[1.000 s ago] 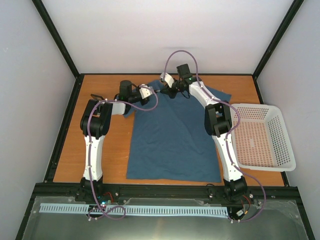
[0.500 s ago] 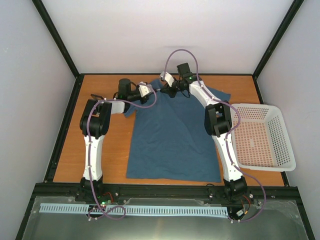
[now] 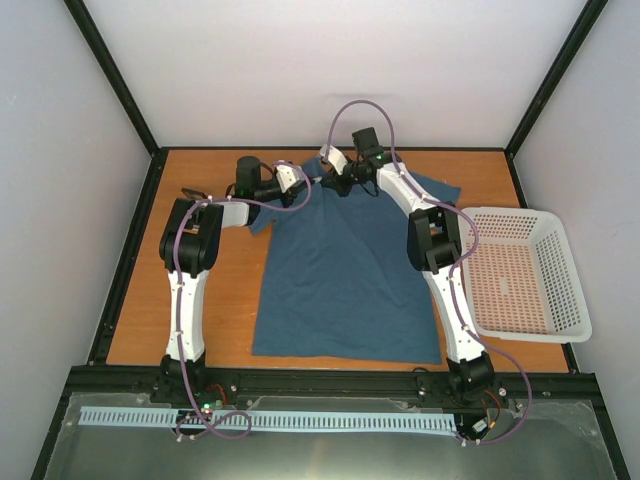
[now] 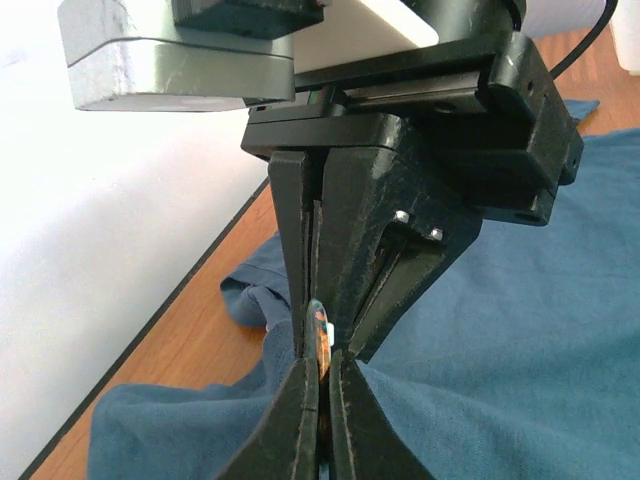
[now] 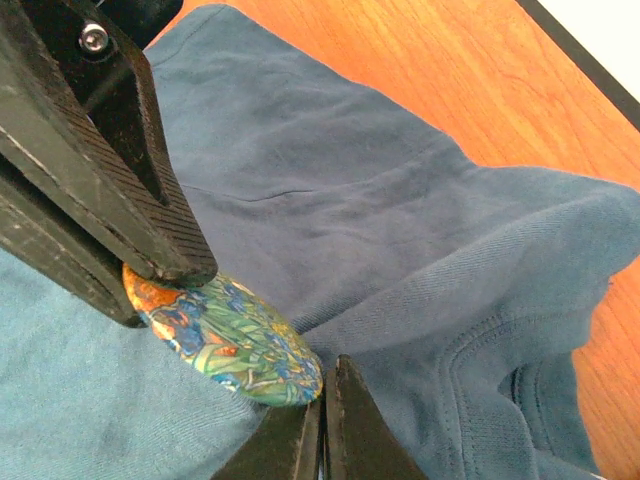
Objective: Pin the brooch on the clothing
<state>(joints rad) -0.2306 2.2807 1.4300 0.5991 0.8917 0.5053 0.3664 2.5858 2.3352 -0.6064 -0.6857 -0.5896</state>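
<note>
The dark teal-blue T-shirt (image 3: 345, 270) lies flat on the table with its collar at the back. Both grippers meet at the collar. My left gripper (image 3: 308, 182) is shut on the brooch (image 5: 225, 335), a small oval painted green, blue and orange, which shows edge-on in the left wrist view (image 4: 319, 325). My right gripper (image 5: 322, 400) is shut, its tips against the brooch's rim and a raised fold of fabric (image 5: 440, 290). I cannot tell whether it pinches anything. The brooch is hidden in the top view.
A white mesh basket (image 3: 560, 290) stands at the right edge. A small black angular holder (image 3: 191, 192) sits by the left arm's elbow. Bare wooden table (image 3: 225, 300) lies left of the shirt. Black frame rails run round the table.
Both grippers stay joined at the collar and have hardly moved. The shirt's left shoulder is drawn a little inward.
</note>
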